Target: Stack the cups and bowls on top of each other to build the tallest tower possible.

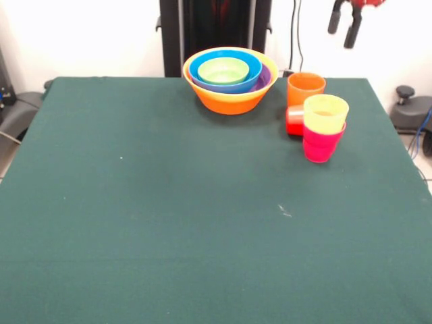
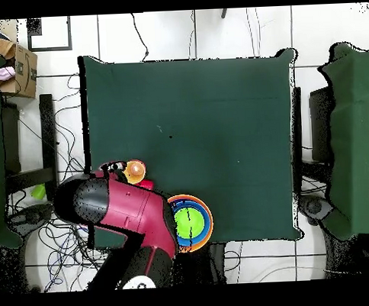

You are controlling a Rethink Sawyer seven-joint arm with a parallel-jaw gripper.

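The bowls sit nested in one pile at the table's far edge: the large yellow-orange bowl point(image 1: 229, 100) outermost, then the purple bowl point(image 1: 267, 80), a blue bowl point(image 1: 251, 70) and the light green bowl point(image 1: 223, 70) innermost. The pile also shows in the overhead view point(image 2: 190, 221). To its right stand the orange cup point(image 1: 306, 88), the red cup point(image 1: 294, 120) low behind, and the yellow cup point(image 1: 325, 113) nested in the magenta-pink cup point(image 1: 320, 146). My gripper point(image 1: 343, 23) hangs open and empty, high above and to the right of the cups. The orange-red and second blue bowl do not show.
The black pedestal point(image 1: 216, 30) stands right behind the bowl pile. In the overhead view my red arm point(image 2: 125, 211) covers most of the cups; the yellow cup point(image 2: 135, 171) and part of the red cup peek out. A cardboard box point(image 2: 20, 71) and green-covered tables point(image 2: 355, 136) flank the table.
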